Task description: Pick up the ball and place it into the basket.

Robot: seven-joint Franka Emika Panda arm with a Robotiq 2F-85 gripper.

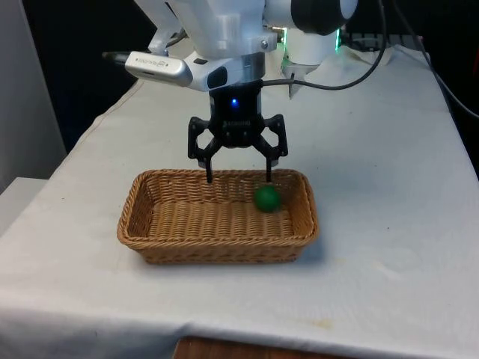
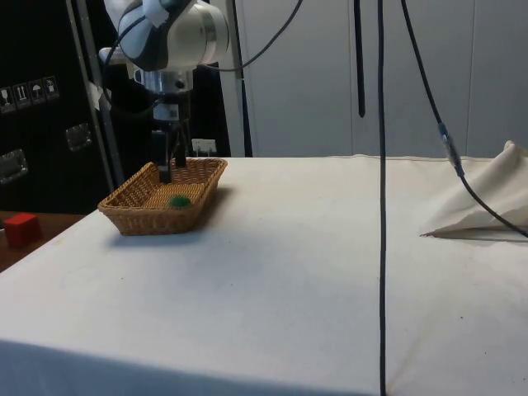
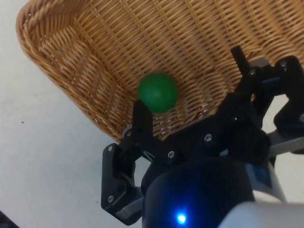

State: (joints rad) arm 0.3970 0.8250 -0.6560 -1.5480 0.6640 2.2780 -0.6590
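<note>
A small green ball lies inside the woven wicker basket, near the end at the front view's right. From the side, the ball rests on the floor of the basket. My gripper hangs just above the basket's far rim, open, with nothing between its fingers. Its finger at the front view's right stands just behind the ball. In the wrist view the ball sits free on the basket's weave, beside one fingertip, with the gripper spread wide.
The basket stands on the white cloth. A black cable hangs down in the side view. A red block sits off the table. A crumpled cloth lies at the table's side.
</note>
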